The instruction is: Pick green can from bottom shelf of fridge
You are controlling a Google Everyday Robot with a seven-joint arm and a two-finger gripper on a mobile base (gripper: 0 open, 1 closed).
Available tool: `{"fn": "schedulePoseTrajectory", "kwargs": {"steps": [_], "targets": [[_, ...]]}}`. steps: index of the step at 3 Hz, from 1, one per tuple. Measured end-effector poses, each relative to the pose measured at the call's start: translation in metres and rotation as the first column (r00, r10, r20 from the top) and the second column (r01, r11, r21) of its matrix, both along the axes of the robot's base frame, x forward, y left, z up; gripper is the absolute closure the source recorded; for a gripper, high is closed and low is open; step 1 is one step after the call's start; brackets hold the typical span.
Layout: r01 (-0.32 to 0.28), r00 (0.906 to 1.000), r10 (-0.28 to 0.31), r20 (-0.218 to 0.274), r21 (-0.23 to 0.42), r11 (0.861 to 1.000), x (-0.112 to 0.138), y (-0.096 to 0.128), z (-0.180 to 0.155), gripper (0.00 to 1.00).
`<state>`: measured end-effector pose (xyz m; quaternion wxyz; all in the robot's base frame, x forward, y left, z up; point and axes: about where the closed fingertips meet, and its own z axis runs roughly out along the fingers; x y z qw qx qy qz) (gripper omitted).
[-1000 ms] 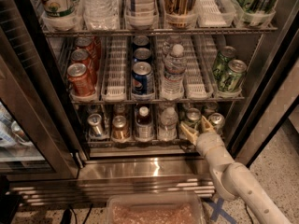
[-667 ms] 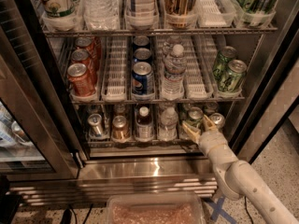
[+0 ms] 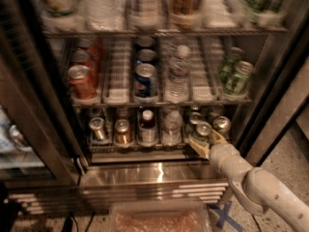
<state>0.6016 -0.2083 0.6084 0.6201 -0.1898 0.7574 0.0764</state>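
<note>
The fridge (image 3: 159, 174) stands open in front of me. On its dim bottom shelf (image 3: 145, 146) the green can (image 3: 202, 128), dark with a silver top, stands at the front of the second lane from the right. My gripper (image 3: 206, 140) reaches in from the lower right on its pale arm (image 3: 251, 182). It sits right at the front of the green can, at the shelf's edge, and hides the can's lower part.
A silver can (image 3: 221, 123) stands just right of the green can, with a clear bottle (image 3: 173, 124), a dark bottle (image 3: 147, 127) and two cans (image 3: 122, 131) to the left. Pale green cans (image 3: 235, 76) sit one shelf up. The door frame (image 3: 34, 105) is at left, and a plastic bin (image 3: 159, 219) below.
My gripper has edged slightly right and lower at the front of the green can. The green can has shifted forward; the other cans and bottles have not moved.
</note>
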Motion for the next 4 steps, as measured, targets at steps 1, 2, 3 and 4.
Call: {"fn": "schedulePoseTrajectory", "kwargs": {"steps": [1, 2, 3, 4], "targets": [[0.0, 1.0, 0.0, 0.0, 0.0, 1.0, 0.0, 0.0, 0.004, 1.0], [-0.082, 0.9966, 0.082, -0.002, -0.049, 0.995, -0.015, 0.005, 0.022, 1.0], [-0.155, 0.9876, 0.156, 0.013, -0.068, 0.986, -0.022, 0.021, 0.041, 1.0], [-0.156, 0.9875, 0.157, 0.011, -0.065, 0.986, -0.022, 0.021, 0.039, 1.0]]}}
